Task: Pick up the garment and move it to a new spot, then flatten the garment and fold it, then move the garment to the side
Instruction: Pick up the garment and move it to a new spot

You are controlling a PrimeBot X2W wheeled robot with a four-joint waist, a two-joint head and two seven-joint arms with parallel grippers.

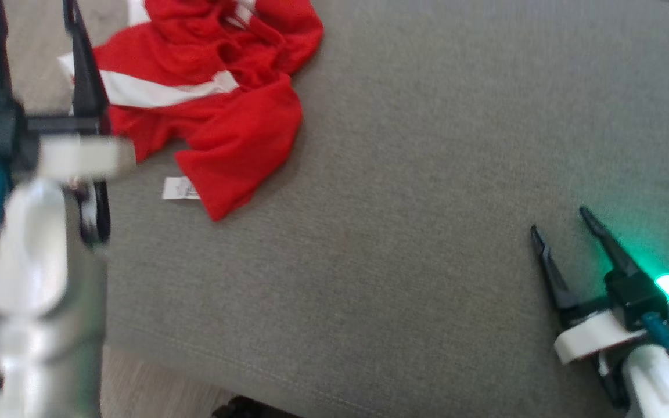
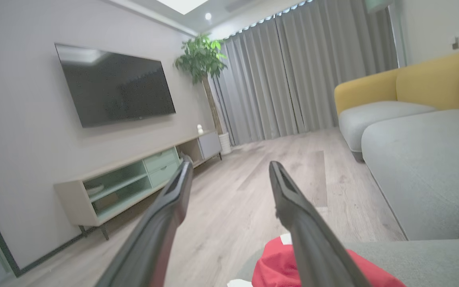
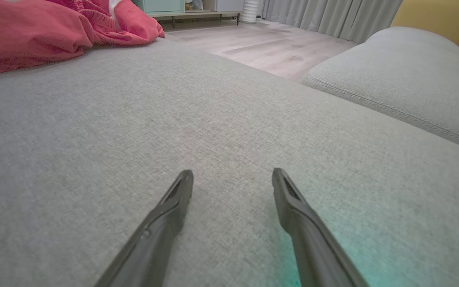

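Leftward, crumpled garment (image 1: 207, 87) at cushion (image 1: 398, 232) edge

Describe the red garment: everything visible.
The garment is red, thin-looking fabric with a white stripe and a white label poking out at its near edge. It lies crumpled and bunched, unfolded, on the grey cushion near its far left corner. The open left claw hangs above its edge, gripping nothing.

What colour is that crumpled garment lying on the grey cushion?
The garment is red with white stripes. The head view shows it best.
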